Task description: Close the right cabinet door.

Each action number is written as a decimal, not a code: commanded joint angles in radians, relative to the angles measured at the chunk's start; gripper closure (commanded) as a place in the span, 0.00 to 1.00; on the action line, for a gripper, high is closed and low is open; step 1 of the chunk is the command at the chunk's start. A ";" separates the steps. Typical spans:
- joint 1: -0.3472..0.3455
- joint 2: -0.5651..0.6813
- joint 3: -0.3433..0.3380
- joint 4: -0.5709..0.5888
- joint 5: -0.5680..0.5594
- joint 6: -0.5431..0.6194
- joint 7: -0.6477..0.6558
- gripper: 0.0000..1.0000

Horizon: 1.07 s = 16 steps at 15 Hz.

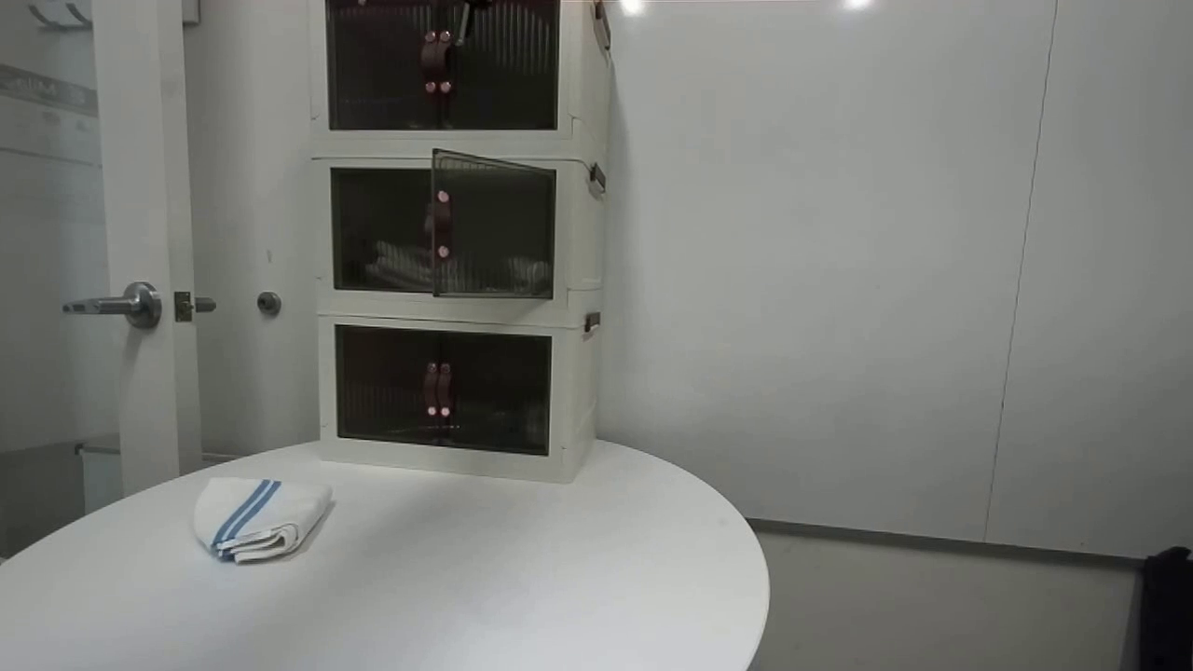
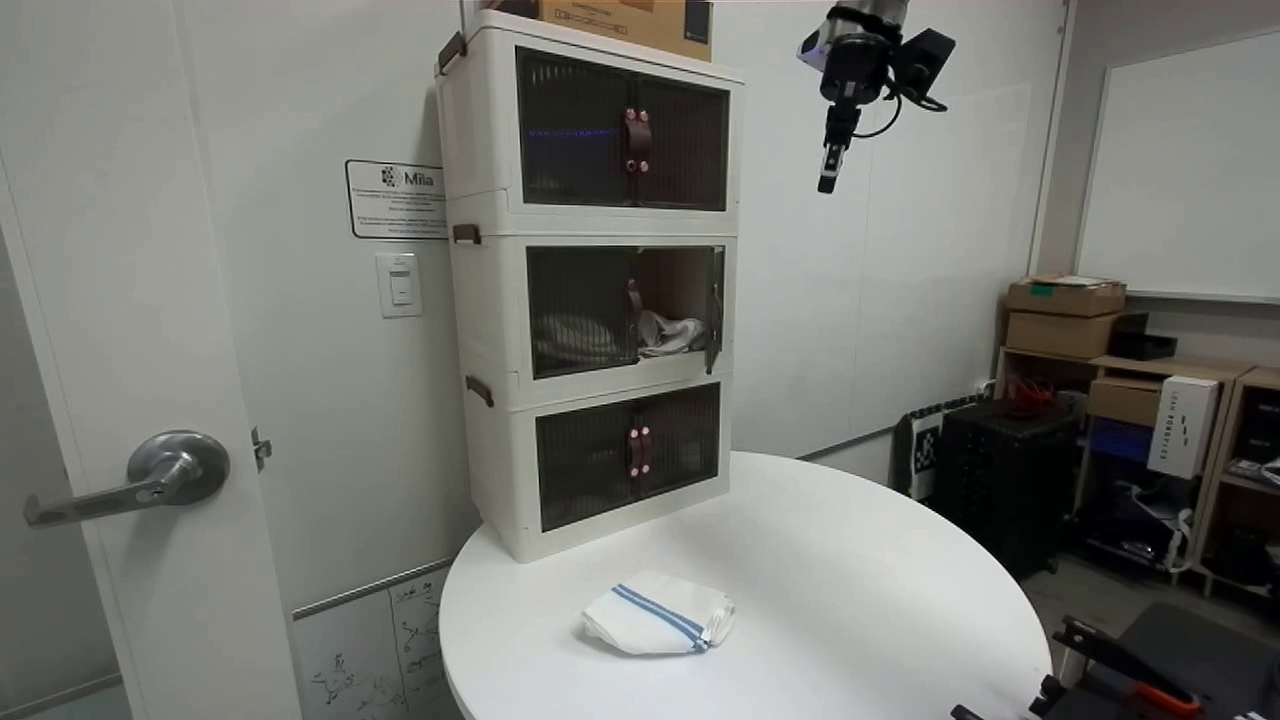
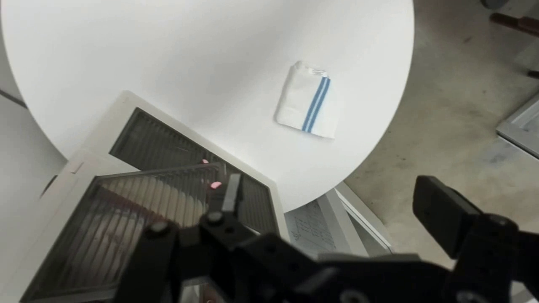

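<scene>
The right cabinet door [image 2: 714, 312] stands swung out from the middle tier of the white cabinet [image 2: 490, 320], its free edge jutting past the front frame, over the round table [image 2: 850, 570]. In an exterior view the gripper [image 2: 831, 172] hangs higher than the door and well apart from it, open air between; in the wrist view its fingers [image 3: 438, 210] are spread wide and hold nothing. A folded towel [image 2: 660, 615] lies in from the table's rim, apart from the cabinet. Pale, crumpled cloth [image 2: 672, 335] sits inside the middle tier's uncovered half; a pale shape [image 2: 578, 338] shows dimly behind the left panel [image 2: 580, 275].
</scene>
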 commanded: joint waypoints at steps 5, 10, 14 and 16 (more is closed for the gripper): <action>0.008 0.168 0.008 0.013 -0.013 0.300 -0.063 0.00; 0.000 0.270 0.048 -0.081 0.007 0.542 -0.098 0.00; 0.002 0.343 0.091 -0.122 0.011 0.735 -0.073 0.00; 0.001 0.368 0.115 -0.142 0.015 0.829 -0.067 0.00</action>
